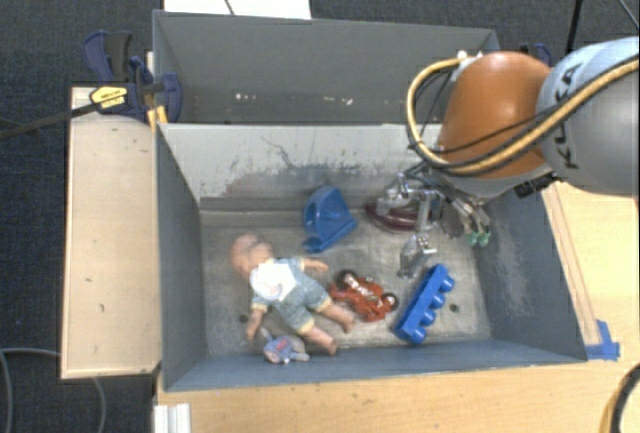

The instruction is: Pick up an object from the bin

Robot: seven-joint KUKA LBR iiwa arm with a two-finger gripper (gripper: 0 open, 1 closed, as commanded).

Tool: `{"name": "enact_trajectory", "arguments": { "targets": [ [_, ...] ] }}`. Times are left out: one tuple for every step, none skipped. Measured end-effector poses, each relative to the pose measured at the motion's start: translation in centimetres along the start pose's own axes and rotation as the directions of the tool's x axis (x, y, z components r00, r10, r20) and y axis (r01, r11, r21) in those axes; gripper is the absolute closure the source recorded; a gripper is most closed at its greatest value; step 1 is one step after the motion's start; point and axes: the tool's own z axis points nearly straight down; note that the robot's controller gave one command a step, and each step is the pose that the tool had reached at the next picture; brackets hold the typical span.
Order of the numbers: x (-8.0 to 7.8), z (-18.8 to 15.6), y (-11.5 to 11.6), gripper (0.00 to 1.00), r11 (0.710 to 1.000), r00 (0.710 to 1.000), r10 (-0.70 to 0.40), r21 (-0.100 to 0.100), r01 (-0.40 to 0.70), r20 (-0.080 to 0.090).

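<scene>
The fingers [415,256] hang low in the right half of the bin [180,251], near its sloping right wall. Bare floor lies open in the far left corner. How far apart they stand cannot be told. Just in front of them lies a blue plastic block [423,303], long, ridged along one side and set aslant; just behind them is a dark red round dish [385,216], glossy. Further left are a blue cup [328,218], a red toy [362,295] and a doll [285,289] in pale clothes.
</scene>
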Motion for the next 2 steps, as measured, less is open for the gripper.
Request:
{"name": "enact_trajectory", "arguments": {
  "targets": [
    [0.0, 0.0, 0.0, 0.0, 1.0, 1.0, 0.0, 0.0, 0.0, 0.001],
    [0.8, 4.0, 2.3, 0.0, 0.997, 0.997, -0.075, 0.002, 0.075, 0.006]
  ]
}}
